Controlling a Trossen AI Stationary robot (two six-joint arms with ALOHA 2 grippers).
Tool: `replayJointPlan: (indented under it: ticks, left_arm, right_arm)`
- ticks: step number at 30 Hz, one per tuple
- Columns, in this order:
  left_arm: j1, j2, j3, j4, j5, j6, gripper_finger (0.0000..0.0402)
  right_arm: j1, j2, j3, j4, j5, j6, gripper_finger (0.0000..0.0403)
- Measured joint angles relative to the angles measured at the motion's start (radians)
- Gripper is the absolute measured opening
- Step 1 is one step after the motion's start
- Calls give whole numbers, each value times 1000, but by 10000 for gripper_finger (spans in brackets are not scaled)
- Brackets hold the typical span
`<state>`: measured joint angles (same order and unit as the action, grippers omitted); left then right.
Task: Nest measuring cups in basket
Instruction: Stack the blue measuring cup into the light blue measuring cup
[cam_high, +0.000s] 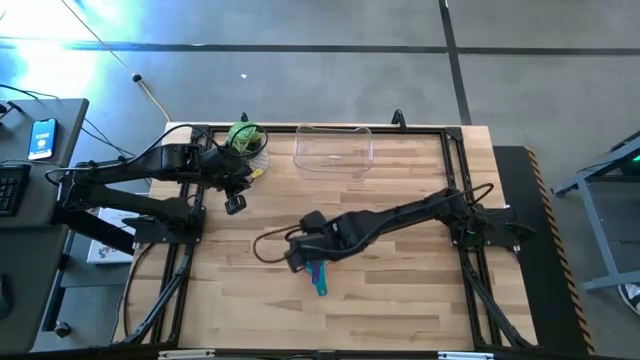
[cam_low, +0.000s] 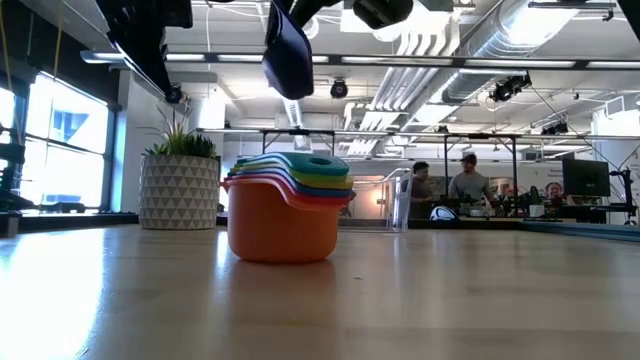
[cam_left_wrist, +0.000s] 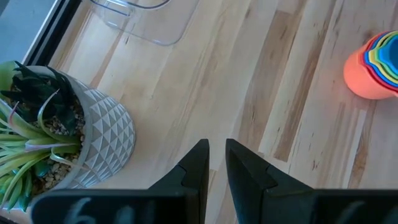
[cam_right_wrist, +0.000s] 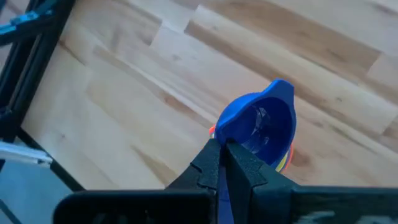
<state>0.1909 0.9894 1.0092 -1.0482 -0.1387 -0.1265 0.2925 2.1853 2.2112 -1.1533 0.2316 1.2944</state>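
Note:
A stack of nested measuring cups (cam_low: 287, 205) stands mouth up on the table near its middle (cam_high: 319, 274), orange outermost with yellow, green and teal rims inside. Right above it hangs a blue cup (cam_low: 288, 55), with my right gripper (cam_right_wrist: 222, 152) shut on it. The basket (cam_high: 333, 148) is a clear bin that rests on its bottom at the table's far edge, with nothing showing in it. My left gripper (cam_left_wrist: 216, 155) waits high at the far left (cam_high: 235, 204), its fingers a little apart around nothing. My right gripper pinches the blue cup's handle (cam_right_wrist: 225, 142) between its two fingers, which slant down from above. The cup is lifted clear above the stack and tilted, its mouth (cam_right_wrist: 264, 124) turned toward the wrist camera.
A green plant in a white patterned pot (cam_high: 245, 138) stands left of the basket, close to my left gripper. A brown cable loop (cam_high: 268, 245) hangs from my right gripper. Black frame rails (cam_high: 440, 130) edge the table. People stand in the room beyond.

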Motion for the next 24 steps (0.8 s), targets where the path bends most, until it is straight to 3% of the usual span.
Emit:
replayJointPlan:
  ticks: [24]
  left_arm:
    - [0, 0, 0, 0, 2, -1, 44]
  right_arm:
    - [38, 149, -2, 11, -79, -110, 0]
